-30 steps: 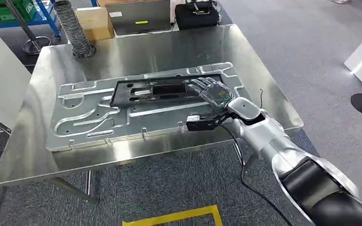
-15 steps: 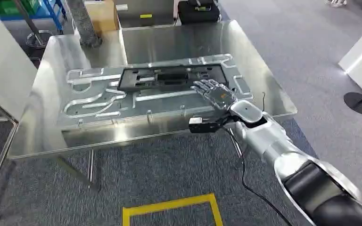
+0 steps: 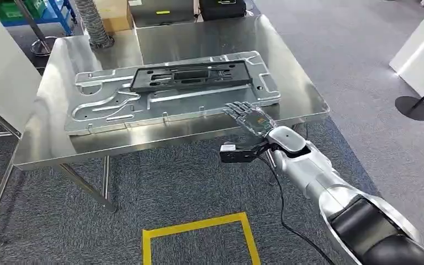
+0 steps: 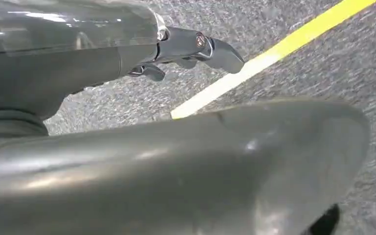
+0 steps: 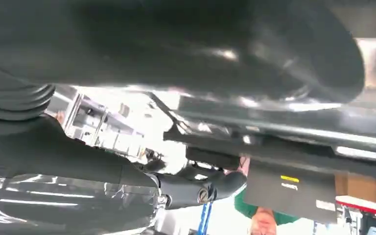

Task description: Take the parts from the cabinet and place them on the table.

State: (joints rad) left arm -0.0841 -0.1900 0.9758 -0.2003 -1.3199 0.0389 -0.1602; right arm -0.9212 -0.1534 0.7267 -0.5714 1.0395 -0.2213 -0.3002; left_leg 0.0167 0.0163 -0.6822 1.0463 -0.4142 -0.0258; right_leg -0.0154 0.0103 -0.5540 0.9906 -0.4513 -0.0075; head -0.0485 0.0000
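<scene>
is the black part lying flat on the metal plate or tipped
Flat: the black part lies level on the metal plate, which rests on the table.

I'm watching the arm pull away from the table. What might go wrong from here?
The right hand is open, low over the table edge beside the metal plate; a low sweep might clip either. The black frame lies loose on the plate, so a knock may shift it. The wrist cable hangs near the table corner and might snag.
</scene>
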